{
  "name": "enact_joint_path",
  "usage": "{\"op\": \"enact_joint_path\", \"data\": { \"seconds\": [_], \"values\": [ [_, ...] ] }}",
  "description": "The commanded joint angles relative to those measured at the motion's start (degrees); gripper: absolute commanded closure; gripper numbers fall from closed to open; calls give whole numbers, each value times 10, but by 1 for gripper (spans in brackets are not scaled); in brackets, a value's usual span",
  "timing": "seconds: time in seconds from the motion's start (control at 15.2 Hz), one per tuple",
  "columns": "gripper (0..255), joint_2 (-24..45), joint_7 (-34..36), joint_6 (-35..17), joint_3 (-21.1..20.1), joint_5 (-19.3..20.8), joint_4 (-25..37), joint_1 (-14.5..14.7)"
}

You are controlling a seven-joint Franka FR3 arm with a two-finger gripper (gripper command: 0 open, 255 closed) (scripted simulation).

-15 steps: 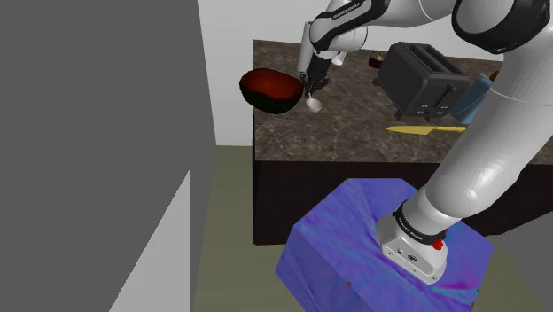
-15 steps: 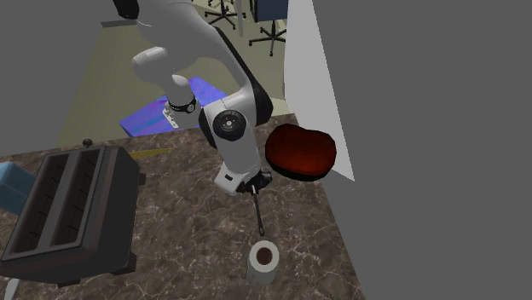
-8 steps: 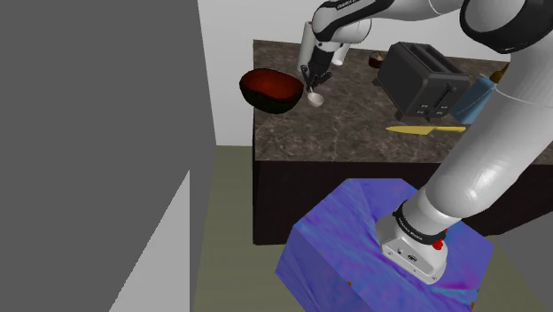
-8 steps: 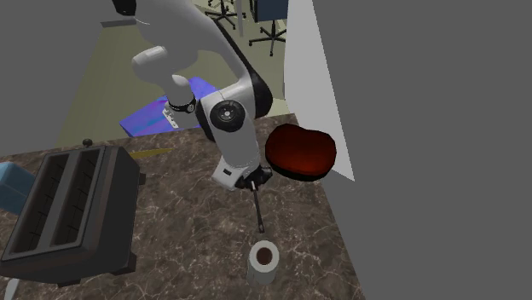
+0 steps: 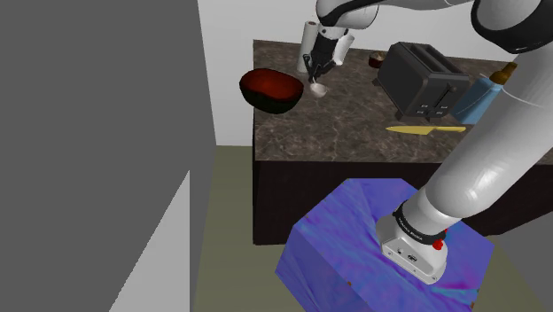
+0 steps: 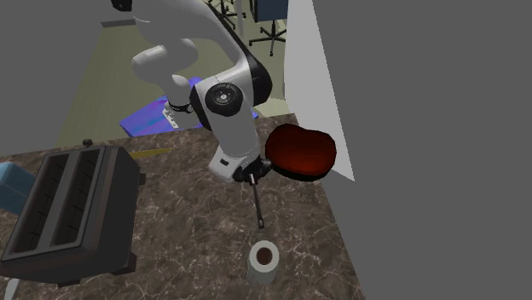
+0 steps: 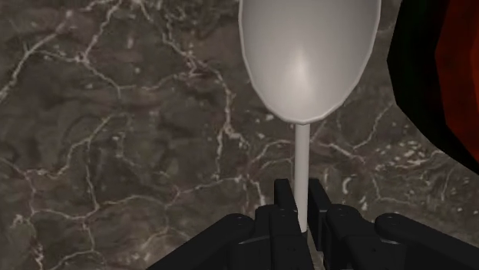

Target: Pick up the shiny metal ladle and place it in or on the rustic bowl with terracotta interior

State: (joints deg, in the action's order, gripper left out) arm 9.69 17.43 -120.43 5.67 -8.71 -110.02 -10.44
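The ladle is pinched by its thin handle between the nearly shut fingers, scoop hung downward over the bench, just beside the corner-set bowl, likely readied for carrying across.

The dark marble surface carries a black bowl with red inside, a black toaster, a yellow knife and a white cup.
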Motion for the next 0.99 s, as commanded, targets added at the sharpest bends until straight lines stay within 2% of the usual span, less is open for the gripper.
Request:
{"op": "enact_joint_path", "data": {
  "seconds": [0.0,0.92],
  "values": [
    [255,-5,3,13,0,2,9,0],
    [255,-30,17,114,2,11,84,0]
  ]
}}
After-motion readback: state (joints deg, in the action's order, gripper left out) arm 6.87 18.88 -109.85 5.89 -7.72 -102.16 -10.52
